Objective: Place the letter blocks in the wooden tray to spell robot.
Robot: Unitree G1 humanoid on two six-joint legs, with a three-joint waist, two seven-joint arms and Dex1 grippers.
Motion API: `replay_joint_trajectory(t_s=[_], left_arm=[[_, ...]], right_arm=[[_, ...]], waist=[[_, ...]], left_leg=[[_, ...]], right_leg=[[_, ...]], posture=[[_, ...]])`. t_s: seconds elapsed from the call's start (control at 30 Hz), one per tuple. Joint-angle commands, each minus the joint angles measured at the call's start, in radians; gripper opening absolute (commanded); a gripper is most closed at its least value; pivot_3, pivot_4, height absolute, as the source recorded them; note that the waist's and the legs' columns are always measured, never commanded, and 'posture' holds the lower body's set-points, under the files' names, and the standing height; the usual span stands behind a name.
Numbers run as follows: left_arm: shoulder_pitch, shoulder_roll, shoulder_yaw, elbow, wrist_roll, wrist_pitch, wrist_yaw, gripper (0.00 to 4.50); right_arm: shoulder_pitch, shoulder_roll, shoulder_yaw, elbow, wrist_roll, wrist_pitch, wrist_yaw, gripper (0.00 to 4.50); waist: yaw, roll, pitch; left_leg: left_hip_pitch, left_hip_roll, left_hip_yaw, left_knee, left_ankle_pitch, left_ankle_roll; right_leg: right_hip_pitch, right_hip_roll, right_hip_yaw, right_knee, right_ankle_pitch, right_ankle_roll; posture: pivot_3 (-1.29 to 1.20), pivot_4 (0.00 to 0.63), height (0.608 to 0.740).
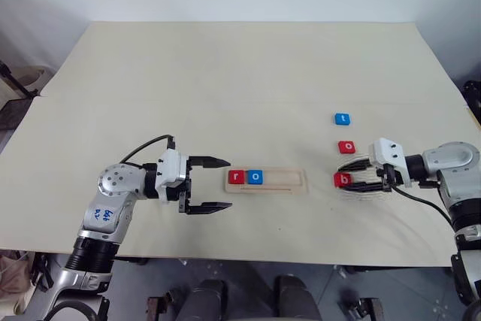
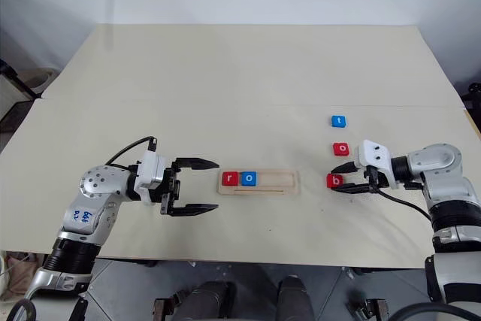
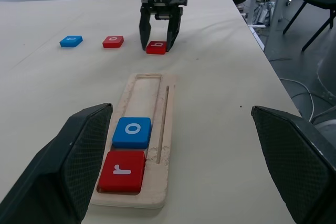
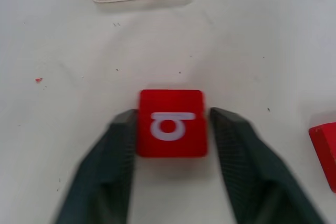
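The wooden tray (image 1: 289, 180) lies near the table's front edge, holding a red "r" block (image 1: 237, 177) and a blue "o" block (image 1: 255, 177) at its left end. To its right, a red "b" block (image 1: 342, 180) rests on the table between the fingers of my right gripper (image 4: 173, 113), which are closing on its two sides. A red "o" block (image 1: 346, 146) and a blue "t" block (image 1: 343, 119) lie just behind it. My left gripper (image 1: 225, 183) hovers open at the tray's left end, pointing along it, with nothing between its fingers.
The pale table top (image 1: 225, 80) stretches wide behind the tray. Its front edge (image 1: 248, 259) runs close below both grippers. A cable (image 1: 143, 148) loops off my left wrist.
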Motion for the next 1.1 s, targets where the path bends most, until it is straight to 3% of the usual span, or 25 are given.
replay_joint_trajectory(t_s=[0.03,0.23,0.43,0.7,1.1], left_arm=[[0.008,0.002,0.014,-0.026,-0.015,-0.014,0.003,4.50],[0.019,0.005,0.021,-0.005,-0.008,-0.030,0.007,4.50],[0.034,0.003,0.023,0.000,-0.002,-0.037,0.025,4.50],[0.067,0.013,0.030,-0.034,-0.003,-0.029,0.053,4.50],[0.086,0.024,0.032,-0.058,-0.008,-0.024,0.084,4.50]], right_arm=[[-0.010,-0.004,-0.013,-0.026,0.022,0.029,0.057,1.47],[-0.011,0.046,-0.007,-0.347,0.137,0.329,0.003,1.47],[-0.028,0.134,0.066,-0.565,0.096,0.589,-0.146,1.47],[-0.054,0.239,0.144,-0.542,0.038,0.557,-0.190,1.47],[-0.068,0.260,0.159,-0.533,0.024,0.561,-0.192,1.47]], waist=[[0.000,0.000,0.000],[-0.008,0.001,0.001],[-0.003,0.002,0.001],[0.001,0.002,0.001],[-0.003,0.002,0.001]], left_leg=[[0.000,0.000,0.000,0.000,0.000,0.000],[0.000,0.001,0.000,0.000,0.000,-0.001],[-0.003,0.001,-0.002,0.002,-0.001,-0.001],[-0.006,0.000,-0.003,0.003,-0.001,-0.001],[-0.006,0.000,-0.002,0.003,-0.001,-0.001]], right_leg=[[0.000,0.000,0.000,0.000,0.000,0.000],[-0.001,0.000,0.000,0.001,0.000,0.000],[-0.003,0.000,-0.001,0.001,0.000,0.000],[-0.005,0.000,-0.001,0.002,0.000,0.000],[-0.007,0.000,-0.001,0.003,0.000,0.000]], posture=[[0.00,0.150,0.740],[0.00,0.150,0.740],[0.00,0.150,0.740],[0.00,0.150,0.740],[0.00,0.150,0.740]])
